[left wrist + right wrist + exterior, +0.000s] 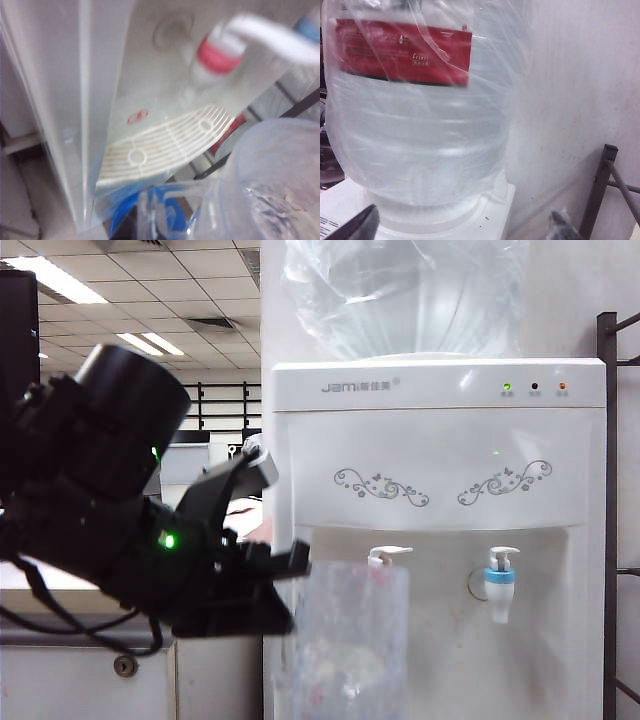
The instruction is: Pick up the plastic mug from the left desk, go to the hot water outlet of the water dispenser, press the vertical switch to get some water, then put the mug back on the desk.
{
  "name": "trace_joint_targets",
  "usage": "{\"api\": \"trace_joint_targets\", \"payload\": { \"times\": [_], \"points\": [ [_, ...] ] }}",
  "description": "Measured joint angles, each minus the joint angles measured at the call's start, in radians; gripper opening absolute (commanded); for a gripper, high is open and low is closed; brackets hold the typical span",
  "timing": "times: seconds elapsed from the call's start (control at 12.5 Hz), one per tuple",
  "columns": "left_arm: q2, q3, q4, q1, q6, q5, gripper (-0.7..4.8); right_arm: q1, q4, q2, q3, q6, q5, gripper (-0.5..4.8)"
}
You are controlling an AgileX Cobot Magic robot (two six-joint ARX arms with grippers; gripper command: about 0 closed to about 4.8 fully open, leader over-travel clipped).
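Observation:
My left gripper (292, 566) is shut on the thin handle of the clear plastic mug (352, 640), holding it upright in front of the white water dispenser (440, 470). The mug's rim sits in front of the hot water outlet (378, 562), whose vertical switch (392, 552) shows above it. In the left wrist view the mug (272, 190) fills the near corner, a blue bucket shows behind its handle, and the red-collared hot water outlet (217, 56) with its vertical switch (272, 37) hangs beyond. My right gripper (462, 227) stands open by the big bottle (420, 120), touching nothing.
A blue-collared tap (500, 582) sits right of the red one. The slotted drip tray (165, 145) lies under the taps. The left desk (70, 680) with its keyhole (125, 665) stands beside the dispenser. A dark metal rack (608, 520) borders the right side.

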Motion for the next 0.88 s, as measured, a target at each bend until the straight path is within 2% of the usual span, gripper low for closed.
{"api": "trace_joint_targets", "payload": {
  "times": [0.48,0.88],
  "points": [
    [0.071,0.010,0.015,-0.015,0.001,0.000,-0.06,0.000,-0.037,0.001,0.000,-0.010,0.000,4.40],
    [0.138,0.079,0.046,-0.018,0.001,0.000,-0.06,0.000,-0.037,0.001,0.000,-0.010,0.000,4.40]
  ]
}}
